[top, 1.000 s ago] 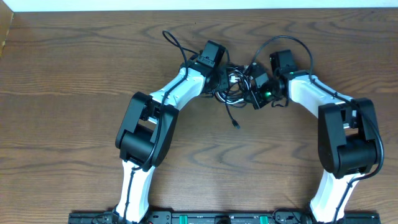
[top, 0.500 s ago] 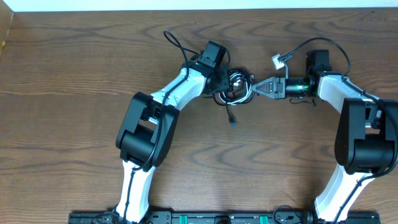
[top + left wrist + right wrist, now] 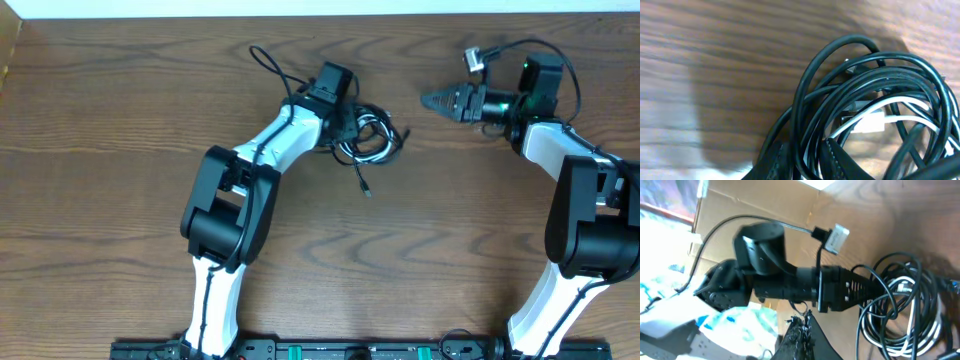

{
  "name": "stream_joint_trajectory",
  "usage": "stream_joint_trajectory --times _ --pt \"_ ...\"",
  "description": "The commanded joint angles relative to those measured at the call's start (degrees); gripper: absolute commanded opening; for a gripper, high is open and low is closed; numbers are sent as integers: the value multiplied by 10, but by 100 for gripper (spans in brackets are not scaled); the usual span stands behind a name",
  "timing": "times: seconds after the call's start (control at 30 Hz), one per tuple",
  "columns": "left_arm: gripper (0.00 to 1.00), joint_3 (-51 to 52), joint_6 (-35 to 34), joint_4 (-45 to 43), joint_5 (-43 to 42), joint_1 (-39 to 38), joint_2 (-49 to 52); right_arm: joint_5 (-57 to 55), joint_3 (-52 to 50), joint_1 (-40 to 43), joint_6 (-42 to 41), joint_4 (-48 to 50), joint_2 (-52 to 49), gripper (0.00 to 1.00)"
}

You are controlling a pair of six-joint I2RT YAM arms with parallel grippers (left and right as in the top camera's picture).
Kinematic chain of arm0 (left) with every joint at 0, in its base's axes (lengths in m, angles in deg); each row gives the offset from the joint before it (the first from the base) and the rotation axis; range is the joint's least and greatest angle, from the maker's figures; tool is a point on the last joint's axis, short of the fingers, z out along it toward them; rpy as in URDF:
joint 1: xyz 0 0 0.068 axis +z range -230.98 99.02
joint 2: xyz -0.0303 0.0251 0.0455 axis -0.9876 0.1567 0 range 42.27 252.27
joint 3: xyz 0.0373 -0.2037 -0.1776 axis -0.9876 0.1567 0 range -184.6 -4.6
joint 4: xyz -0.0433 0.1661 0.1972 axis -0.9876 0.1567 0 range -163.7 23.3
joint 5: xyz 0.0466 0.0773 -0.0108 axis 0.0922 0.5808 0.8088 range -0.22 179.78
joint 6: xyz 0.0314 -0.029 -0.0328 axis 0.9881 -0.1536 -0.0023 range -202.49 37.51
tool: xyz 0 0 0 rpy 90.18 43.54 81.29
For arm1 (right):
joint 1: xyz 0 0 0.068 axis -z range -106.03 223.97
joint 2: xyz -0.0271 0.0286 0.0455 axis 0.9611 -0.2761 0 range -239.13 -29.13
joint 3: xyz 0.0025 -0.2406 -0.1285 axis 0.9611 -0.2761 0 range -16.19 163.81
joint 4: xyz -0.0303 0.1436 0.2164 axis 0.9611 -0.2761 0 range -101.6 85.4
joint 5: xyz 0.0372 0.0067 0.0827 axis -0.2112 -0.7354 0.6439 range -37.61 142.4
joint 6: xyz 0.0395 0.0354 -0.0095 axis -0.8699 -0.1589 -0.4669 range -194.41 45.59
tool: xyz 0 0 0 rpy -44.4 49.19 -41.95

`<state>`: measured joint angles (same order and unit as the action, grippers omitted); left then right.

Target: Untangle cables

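Note:
The cables [image 3: 372,146] lie as one tangled bundle at the table's upper middle, black loops around a white cord [image 3: 872,122]. One black plug end [image 3: 367,190] trails out toward the front. My left gripper [image 3: 343,122] sits on the bundle's left side. In the left wrist view its jaws [image 3: 807,152] are closed on several black strands. My right gripper [image 3: 428,100] hangs apart to the right of the bundle, pointing left and shut on nothing. In the right wrist view its fingers [image 3: 802,327] are pressed together, with the bundle [image 3: 905,305] beyond them.
The left arm's own black wire [image 3: 268,62] curls out at the upper left. The right arm's wire [image 3: 545,46] arches over its wrist, ending in a small grey connector [image 3: 472,60]. The table's far edge [image 3: 320,15] lies just behind both grippers.
The right gripper has drawn back from the bundle, moving right and toward the far edge, holding nothing. The left gripper and the bundle have shifted slightly left.

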<state>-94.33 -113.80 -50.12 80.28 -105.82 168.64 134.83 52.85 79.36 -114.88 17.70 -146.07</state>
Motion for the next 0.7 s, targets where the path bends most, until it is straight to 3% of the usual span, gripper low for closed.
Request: stream_joint_trajectory --times 0.0,0.07,0.13,0.17,0.27,0.5,0.67 --pt "27 14 -1 12 31 20 22 -4 4 -2 -105 54 3 1" --pt "27 14 -1 15 29 21 22 -2 4 -6 -93 55 3 2" --pt "27 14 0 14 28 20 22 2 3 -16 -44 44 3 20" --pt "27 14 -1 14 28 20 22 2 2 -28 -7 26 3 38" --pt "27 14 -1 14 28 20 22 -27 2 -52 65 -38 3 56" --pt "27 14 -1 16 28 20 22 -182 2 -103 1 -179 3 60" --pt "27 14 -1 16 28 20 22 -217 2 -105 118 -166 3 65"
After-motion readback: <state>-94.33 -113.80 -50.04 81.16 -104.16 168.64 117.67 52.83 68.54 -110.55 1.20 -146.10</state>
